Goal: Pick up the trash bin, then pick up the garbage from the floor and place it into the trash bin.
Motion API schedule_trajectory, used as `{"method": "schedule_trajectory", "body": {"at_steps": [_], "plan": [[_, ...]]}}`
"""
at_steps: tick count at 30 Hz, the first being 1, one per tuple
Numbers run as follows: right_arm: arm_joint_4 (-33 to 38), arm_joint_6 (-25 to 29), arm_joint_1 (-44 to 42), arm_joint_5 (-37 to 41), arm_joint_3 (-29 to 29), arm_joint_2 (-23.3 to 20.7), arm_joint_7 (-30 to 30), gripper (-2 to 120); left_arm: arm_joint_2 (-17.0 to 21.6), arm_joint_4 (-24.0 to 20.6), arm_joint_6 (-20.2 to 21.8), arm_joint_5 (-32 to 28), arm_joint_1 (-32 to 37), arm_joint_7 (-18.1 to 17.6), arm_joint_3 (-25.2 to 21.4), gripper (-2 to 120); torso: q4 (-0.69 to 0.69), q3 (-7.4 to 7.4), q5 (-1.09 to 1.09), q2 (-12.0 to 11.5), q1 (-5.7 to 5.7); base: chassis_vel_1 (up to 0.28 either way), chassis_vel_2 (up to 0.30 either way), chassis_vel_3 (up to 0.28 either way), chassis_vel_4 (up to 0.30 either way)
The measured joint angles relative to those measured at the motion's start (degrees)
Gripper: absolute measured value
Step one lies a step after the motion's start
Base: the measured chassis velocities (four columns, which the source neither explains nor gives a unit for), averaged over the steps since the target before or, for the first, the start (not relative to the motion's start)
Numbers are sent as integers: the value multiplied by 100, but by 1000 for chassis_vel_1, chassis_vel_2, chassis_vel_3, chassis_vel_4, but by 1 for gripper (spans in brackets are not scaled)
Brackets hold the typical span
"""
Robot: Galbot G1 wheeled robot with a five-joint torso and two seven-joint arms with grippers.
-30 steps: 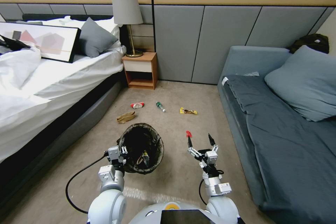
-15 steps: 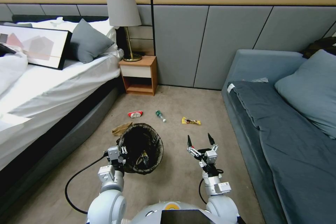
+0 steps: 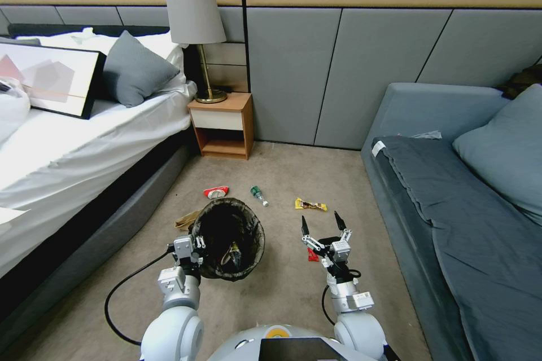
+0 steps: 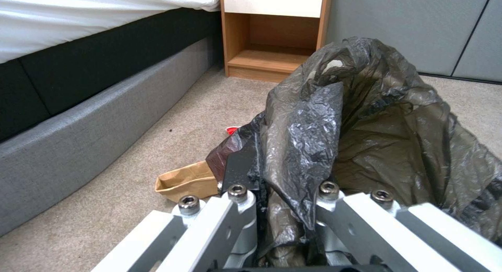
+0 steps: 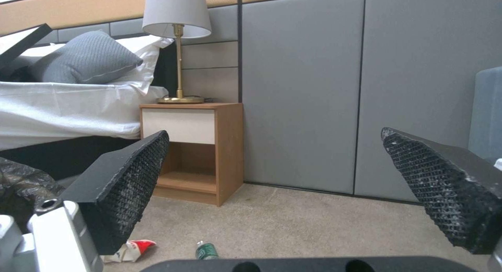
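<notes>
Since the earlier frames the head camera has rolled forward: the nightstand and lamp sit closer, the sofa fills more of the right side, and the floor litter lies nearer the robot. Both arms are held as they were before.

The left claw is clamped on the near-left rim of the trash bin, pinching the crinkled black bag folded over that rim. In the left wrist view the bag bunches up between the metal fingers. A few scraps lie inside the bin.

The right claw hangs to the right of the bin with its two black fingertips spread wide, holding nothing. In the right wrist view its ridged pads stand well apart.

Garbage lies on the beige carpet floor. A small red wrapper shows just beneath the right claw. A yellow snack wrapper lies just beyond that claw. A small clear bottle with a green label lies beyond the bin, and a red-and-white packet lies to its left. A brown paper bag sits at the bin's left side, partly hidden by it.

A bed with white sheets runs along the left. A wooden nightstand carrying a grey-shaded lamp stands against the grey panelled wall. A blue-grey sofa runs along the right.
</notes>
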Motion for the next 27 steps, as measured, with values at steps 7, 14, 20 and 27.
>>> {"method": "schedule_trajectory", "body": {"at_steps": [7, 14, 20, 27], "plan": [[-21, -50, 123, -78, 79, 5, 69, 100, -1, 0, 0, 2, -13, 1, -6, 6, 0, 0, 0, 0, 0, 0, 0, 0, 0], [130, -838, 216, -60, -22, -98, 458, 100, -11, 1, 0, 1, -28, 4, -3, 6, 0, 0, 0, 0, 0, 0, 0, 0, 0], [173, -1907, 436, 305, -164, -254, 848, 100, -16, 4, 0, 3, -31, 6, 15, 6, 0, 0, -1, 0, 0, 0, 0, 0, 0], [-118, -3225, 765, 755, -164, -478, 982, 100, -19, 12, 2, 12, -30, 7, 22, 6, 0, 0, 0, 0, 0, 0, 0, 0, 0]]}}
